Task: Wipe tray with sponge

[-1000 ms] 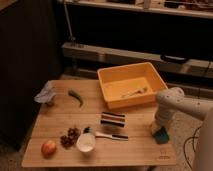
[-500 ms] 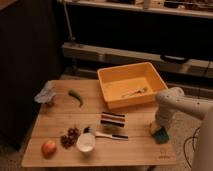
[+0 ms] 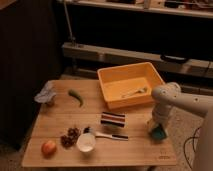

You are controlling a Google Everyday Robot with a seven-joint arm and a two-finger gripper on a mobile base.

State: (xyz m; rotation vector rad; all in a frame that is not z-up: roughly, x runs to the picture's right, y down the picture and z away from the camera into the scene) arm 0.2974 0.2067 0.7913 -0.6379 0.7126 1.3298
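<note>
Sponge (image 3: pixel 159 133): soft, light, squashy; I am pinching its sides between clamped fingers of the gripper (image 3: pixel 158 128); tray (image 3: pixel 117 82) lying beyond them.

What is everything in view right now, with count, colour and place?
tray: one, yellow-orange, back right of table
utensil: one, pale, inside tray
sponge: one, yellow and teal, table's right edge
striped block: one, dark and white, before tray
pepper: one, green, left of centre
crumpled thing: one, grey-blue, back left
round fruit: one, orange-red, front left
dark cluster: one, reddish, beside fruit
cup: one, white, front centre
gripper: one, white, jaws shut on sponge
</note>
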